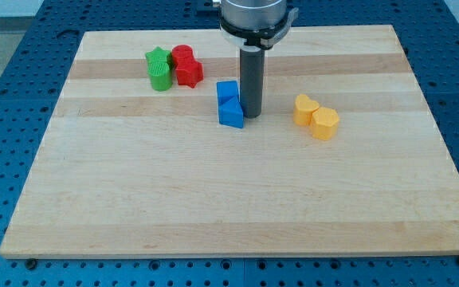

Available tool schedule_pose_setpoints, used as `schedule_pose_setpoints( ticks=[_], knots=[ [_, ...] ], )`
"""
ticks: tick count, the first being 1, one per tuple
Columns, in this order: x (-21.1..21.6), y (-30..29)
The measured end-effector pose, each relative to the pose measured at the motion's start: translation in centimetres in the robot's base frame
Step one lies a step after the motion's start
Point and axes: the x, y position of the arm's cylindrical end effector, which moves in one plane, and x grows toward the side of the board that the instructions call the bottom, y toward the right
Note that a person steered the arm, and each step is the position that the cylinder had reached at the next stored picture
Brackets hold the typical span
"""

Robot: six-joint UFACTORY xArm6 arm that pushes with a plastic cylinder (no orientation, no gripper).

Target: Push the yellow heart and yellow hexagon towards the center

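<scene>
The yellow heart (305,109) and the yellow hexagon (325,123) sit touching each other right of the board's middle, the heart up-left of the hexagon. My tip (252,116) is at the end of a dark rod just right of two blue blocks, touching or nearly touching them. It stands about 60 pixels to the left of the yellow heart, apart from both yellow blocks.
Two blue blocks (229,104) stand close together at the upper middle. A green star-like block (158,68) and a red block (186,65) touch at the upper left. The wooden board (229,199) lies on a blue perforated table.
</scene>
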Motion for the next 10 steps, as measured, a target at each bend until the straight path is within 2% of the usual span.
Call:
schedule_pose_setpoints(
  ticks=[1, 2, 3, 4, 5, 7, 8, 9, 10],
  knots=[
    [-0.2, 0.0],
    [-2.9, 1.0],
    [-5.5, 3.0],
    [-5.8, 7.5],
    [-2.9, 9.8],
    [5.4, 8.3],
    [7.4, 7.3],
    [6.2, 8.1],
    [3.2, 10.2]
  ],
)
